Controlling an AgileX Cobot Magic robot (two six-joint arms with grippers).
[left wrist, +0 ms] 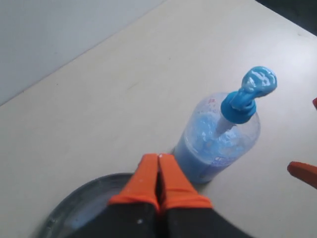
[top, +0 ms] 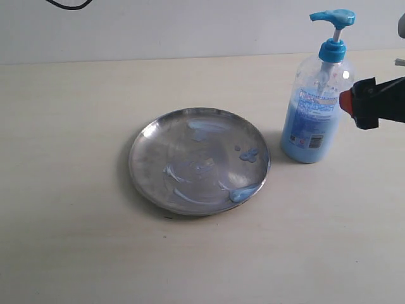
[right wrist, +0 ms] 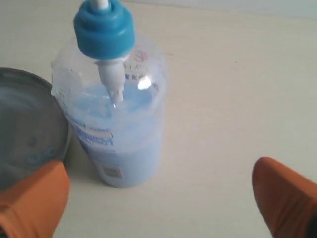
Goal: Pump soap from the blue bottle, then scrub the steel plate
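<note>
The steel plate [top: 199, 161] lies on the table, streaked with pale blue soap [top: 248, 190] in blobs and smears near its right rim. Just right of it the blue bottle [top: 314, 114] stands upright, its pump head [top: 333, 17] raised. My right gripper [right wrist: 163, 198] is open; its orange fingers [right wrist: 285, 196] are spread wide, and it hovers beside the bottle [right wrist: 116, 124] without touching it. It enters the exterior view at the right edge [top: 351, 104]. My left gripper [left wrist: 158, 158] is shut with nothing between its fingers, above the plate's rim [left wrist: 79, 198] near the bottle [left wrist: 218, 144]. It does not show in the exterior view.
The pale table [top: 76, 126] spreads bare left of and in front of the plate. A white wall [top: 158, 25] runs along the back edge, with a black cable [top: 66, 5] at its top.
</note>
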